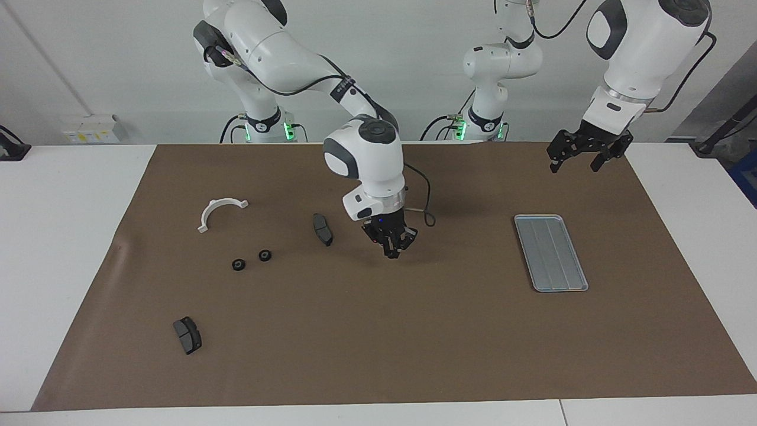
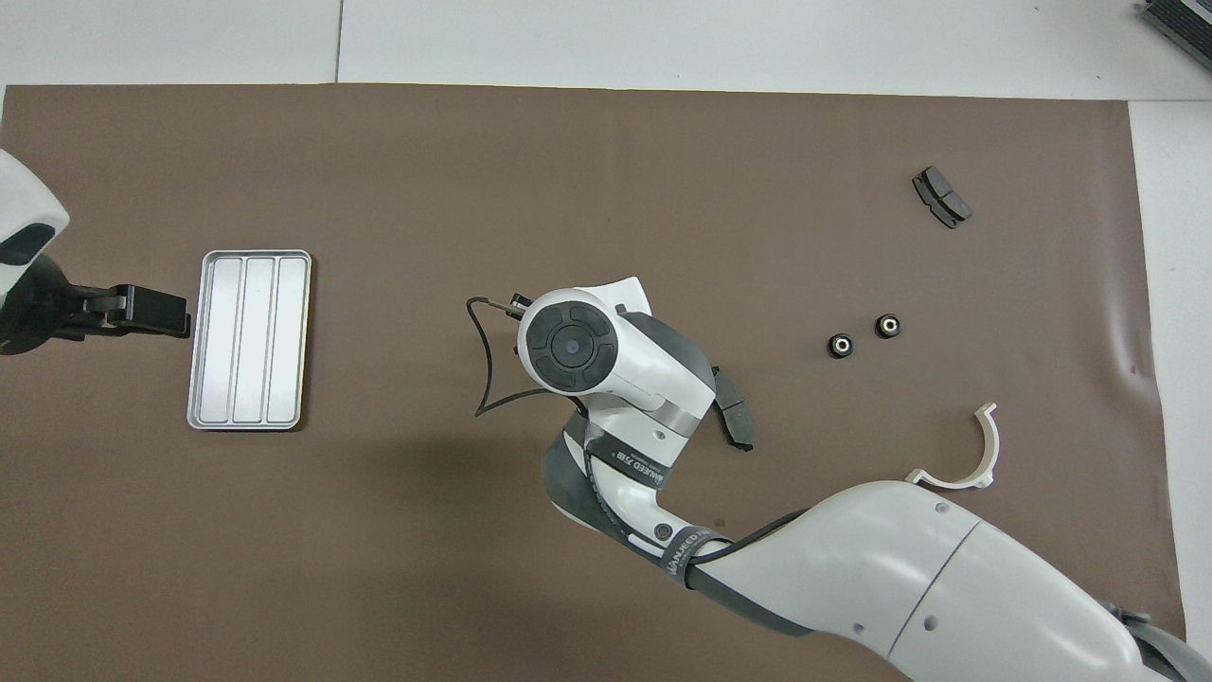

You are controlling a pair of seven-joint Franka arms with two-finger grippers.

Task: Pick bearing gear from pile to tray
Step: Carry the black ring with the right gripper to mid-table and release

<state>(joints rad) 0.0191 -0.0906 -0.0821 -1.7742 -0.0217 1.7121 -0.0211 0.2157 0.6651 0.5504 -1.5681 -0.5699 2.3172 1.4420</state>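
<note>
Waiting: left gripper (image 1: 575, 161) hangs with jaws apart over the mat's edge at the left arm's end.
Tray: tray (image 1: 550, 252) lies empty, farther out.
Right gripper: right gripper (image 1: 391, 248) hangs over mid-mat between pile and tray; jaws are closed on a part, but which one cannot be told.
Pile: white bracket (image 1: 212, 207), brake pad (image 1: 322, 229), then two black round pieces (image 1: 265, 255), second brake pad (image 1: 187, 335) farthest.
Handling: round pieces look small, hard and likely to roll; pinch one across its rim.

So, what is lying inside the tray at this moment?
Nothing can be seen in the tray: its grooved floor shows bare in both views, and nothing covers it. The right tool is raised over the mat; which part it carries cannot be seen.
</note>
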